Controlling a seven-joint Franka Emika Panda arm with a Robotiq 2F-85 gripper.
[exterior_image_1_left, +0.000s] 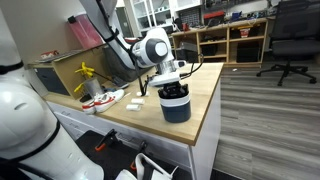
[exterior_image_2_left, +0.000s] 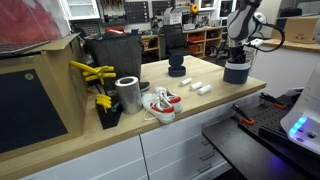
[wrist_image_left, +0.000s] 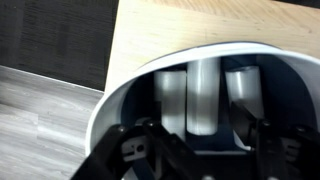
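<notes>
A dark round container (exterior_image_1_left: 176, 106) (exterior_image_2_left: 237, 72) stands near the edge of the wooden table (exterior_image_1_left: 200, 95). My gripper (exterior_image_1_left: 172, 86) (exterior_image_2_left: 237, 57) points straight down into its mouth. In the wrist view the container's pale rim (wrist_image_left: 115, 100) rings three white cylinders lying on their sides. The middle cylinder (wrist_image_left: 205, 95) lies between my fingers, flanked by a left one (wrist_image_left: 168, 98) and a right one (wrist_image_left: 243, 88). My gripper (wrist_image_left: 200, 152) is open, with its dark fingers (wrist_image_left: 135, 150) apart on either side of the middle cylinder. No finger presses on it.
Three loose white cylinders (exterior_image_2_left: 192, 85) lie on the table beside a black puck (exterior_image_2_left: 177, 70). Further along are a metal can (exterior_image_2_left: 127, 93), a pair of sneakers (exterior_image_2_left: 160, 103) (exterior_image_1_left: 97, 100) and yellow tools (exterior_image_2_left: 95, 72). The table edge drops to the wooden floor (wrist_image_left: 40, 110).
</notes>
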